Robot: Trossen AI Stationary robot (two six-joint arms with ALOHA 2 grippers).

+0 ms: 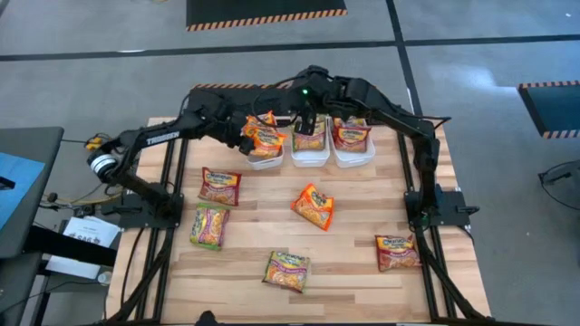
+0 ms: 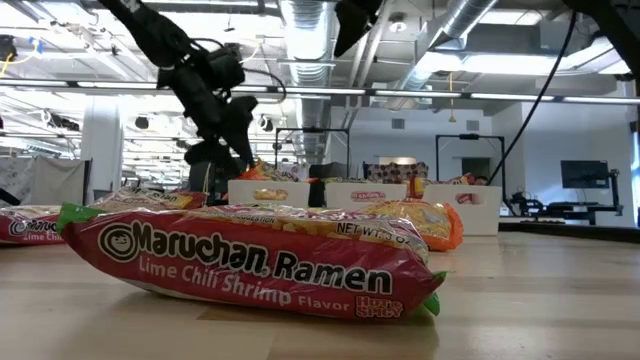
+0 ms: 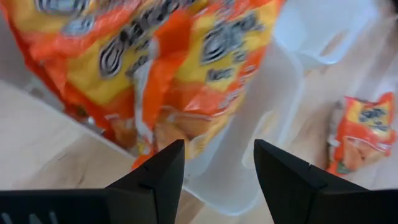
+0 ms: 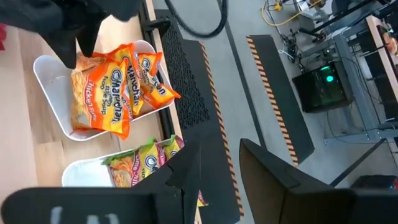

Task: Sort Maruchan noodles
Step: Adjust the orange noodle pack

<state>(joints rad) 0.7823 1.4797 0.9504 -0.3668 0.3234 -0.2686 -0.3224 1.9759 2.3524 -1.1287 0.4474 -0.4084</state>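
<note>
Three white bins (image 1: pixel 310 156) stood in a row at the far edge of the table (image 1: pixel 353 263). The left bin (image 1: pixel 265 159) held orange packets (image 1: pixel 263 138), the middle bin green ones (image 1: pixel 309 132), the right bin red ones (image 1: pixel 351 134), so the sorting looked roughly half done. Five packets still lay loose: a red one (image 1: pixel 220 186) and a green one (image 1: pixel 209 225) at left, an orange one (image 1: pixel 314 206) in the middle, a green one (image 1: pixel 287 271) near, and a red one (image 1: pixel 398 251) at right.

The left gripper (image 1: pixel 253 136) hung over the left bin, jaws spread and empty. The right gripper (image 1: pixel 307 118) hovered above the middle bin, jaws parted, nothing between them.

How many packets each bin held was hard to tell, as both arms covered them.
</note>
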